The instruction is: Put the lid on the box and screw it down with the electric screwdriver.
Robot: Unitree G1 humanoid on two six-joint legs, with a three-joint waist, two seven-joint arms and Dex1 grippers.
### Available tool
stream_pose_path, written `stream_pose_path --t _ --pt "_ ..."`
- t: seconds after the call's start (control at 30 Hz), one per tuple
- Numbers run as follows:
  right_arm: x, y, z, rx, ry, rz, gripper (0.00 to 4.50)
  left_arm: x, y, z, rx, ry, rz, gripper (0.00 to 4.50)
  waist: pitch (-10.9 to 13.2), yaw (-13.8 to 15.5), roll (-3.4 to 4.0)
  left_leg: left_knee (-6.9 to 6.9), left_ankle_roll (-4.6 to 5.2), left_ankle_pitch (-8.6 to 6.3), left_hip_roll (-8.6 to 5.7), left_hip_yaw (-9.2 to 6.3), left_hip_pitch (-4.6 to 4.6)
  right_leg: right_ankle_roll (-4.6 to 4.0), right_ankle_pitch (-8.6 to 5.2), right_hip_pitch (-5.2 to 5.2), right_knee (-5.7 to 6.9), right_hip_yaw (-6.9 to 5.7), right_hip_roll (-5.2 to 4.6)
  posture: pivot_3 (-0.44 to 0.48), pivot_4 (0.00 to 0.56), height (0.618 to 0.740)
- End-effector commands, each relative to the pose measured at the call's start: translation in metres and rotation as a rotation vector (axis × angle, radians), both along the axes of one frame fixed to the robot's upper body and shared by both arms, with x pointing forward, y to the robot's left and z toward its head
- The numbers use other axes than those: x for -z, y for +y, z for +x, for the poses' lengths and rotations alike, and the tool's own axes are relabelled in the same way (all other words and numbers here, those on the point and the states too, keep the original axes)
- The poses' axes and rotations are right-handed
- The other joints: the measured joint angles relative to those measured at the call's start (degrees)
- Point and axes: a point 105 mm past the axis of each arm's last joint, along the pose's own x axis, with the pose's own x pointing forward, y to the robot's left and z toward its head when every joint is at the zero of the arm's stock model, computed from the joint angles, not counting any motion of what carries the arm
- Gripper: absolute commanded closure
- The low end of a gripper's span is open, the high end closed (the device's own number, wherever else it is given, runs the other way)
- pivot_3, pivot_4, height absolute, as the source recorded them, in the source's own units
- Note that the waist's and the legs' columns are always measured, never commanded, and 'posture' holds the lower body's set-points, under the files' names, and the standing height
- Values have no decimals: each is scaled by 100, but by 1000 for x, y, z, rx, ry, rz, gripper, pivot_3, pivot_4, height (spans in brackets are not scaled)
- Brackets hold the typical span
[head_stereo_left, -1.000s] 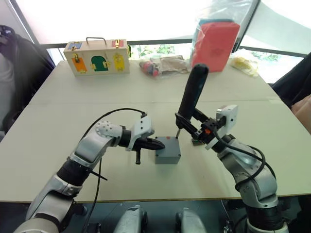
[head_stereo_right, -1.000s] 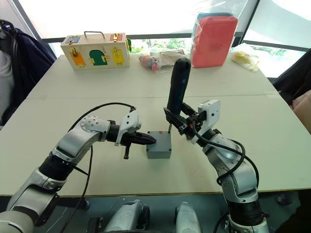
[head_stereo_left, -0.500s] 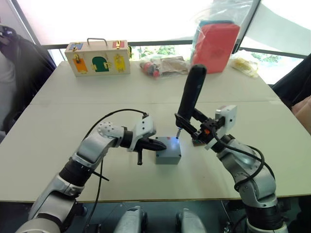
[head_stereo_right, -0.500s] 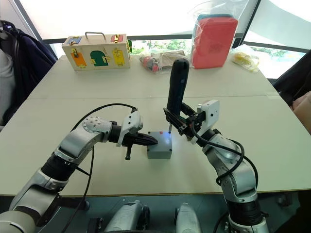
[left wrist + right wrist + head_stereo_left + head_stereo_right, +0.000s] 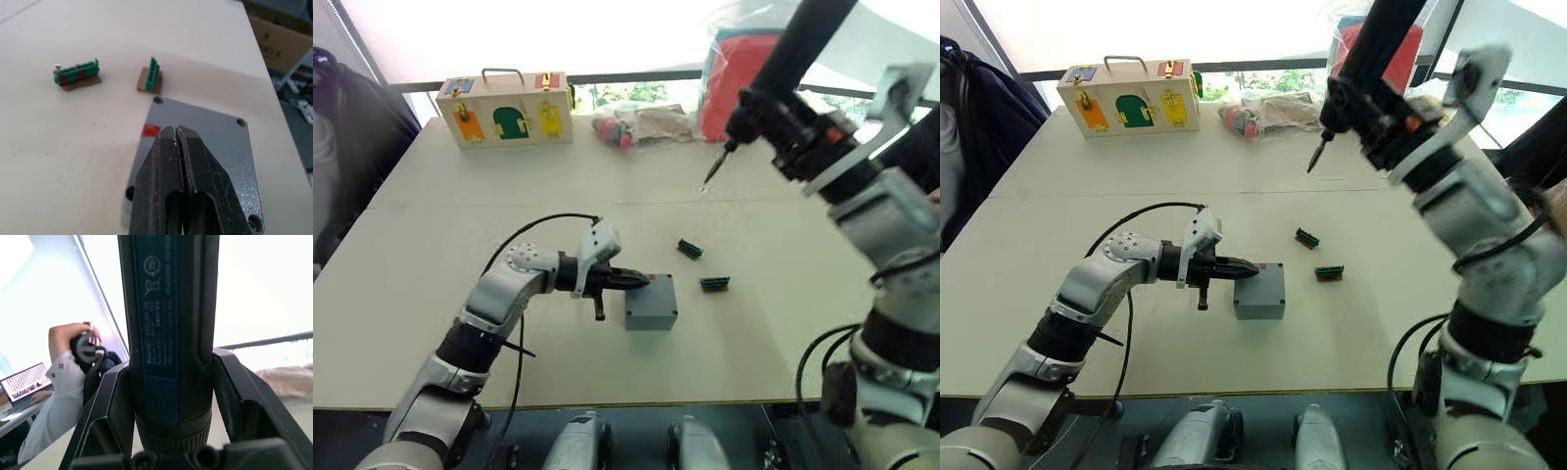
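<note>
The grey box (image 5: 651, 310) sits on the table's middle, with the grey lid (image 5: 210, 147) lying flat on top of it, corner screw holes showing and a red mark (image 5: 150, 129) near one edge. My left gripper (image 5: 628, 282) is shut with nothing in it, its tips resting on the lid from the left side. My right gripper (image 5: 775, 106) is raised high over the far right of the table and shut on the electric screwdriver (image 5: 795, 47). The screwdriver's bit (image 5: 713, 172) points down at bare table, well away from the box.
Two small green pieces (image 5: 690, 249) (image 5: 714, 284) lie right of the box. At the table's back stand a wooden box with coloured doors (image 5: 504, 108), a cloth bundle (image 5: 641, 127) and a red bagged item (image 5: 736, 93). A seated person (image 5: 58, 396) shows in the right wrist view.
My right arm has lifted the screwdriver off the box's corner, up and away toward the far right. The left gripper stays shut and empty, its tips resting on the lid.
</note>
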Motion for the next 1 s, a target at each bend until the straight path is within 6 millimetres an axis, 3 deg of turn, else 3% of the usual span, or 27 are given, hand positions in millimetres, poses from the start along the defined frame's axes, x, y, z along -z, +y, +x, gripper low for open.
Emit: stream_pose_path --t 0.03,0.2,0.43,0.63,0.83,0.9,1.0 --pt "29 -31 1 16 309 -117 2647 -32 12 -10 26 -61 -29 4500 7 5 2 1 2 -1 0 0 -2 -13 -4 1 -3 -1 -3 0 150 740" --pt "86 -73 -12 53 743 -244 2647 -26 28 -30 77 -85 84 4500 38 -13 30 2 18 -9 -3 14 -18 -25 -9 -10 -16 0 -14 0 150 740" --pt "144 -93 -21 76 1060 -293 2647 -15 28 -42 118 -92 131 4500 65 -48 34 -7 20 -10 -2 23 -19 -25 -4 -8 -37 2 -8 0 150 740" --pt "169 -101 -16 127 1142 -339 2647 -12 22 -41 97 -103 112 4500 75 -27 35 5 22 -10 -1 23 -18 -18 3 -4 -36 1 0 0 150 740" --pt "179 -111 -5 175 1137 -385 2647 -11 21 -44 79 -98 101 4500 88 -14 40 10 22 -11 -2 24 -19 -5 10 -5 -33 -5 7 0 150 740" --pt "182 -113 -4 181 1135 -419 1642 -10 23 -43 72 -94 101 4500 88 -11 39 11 23 -11 -2 24 -18 -5 10 -4 -33 -6 8 0 150 740" --pt "181 -114 -2 173 1104 -458 715 -10 28 -41 52 -87 105 4500 88 -9 37 15 23 -11 -2 24 -17 -4 11 0 -33 -7 9 0 150 740"
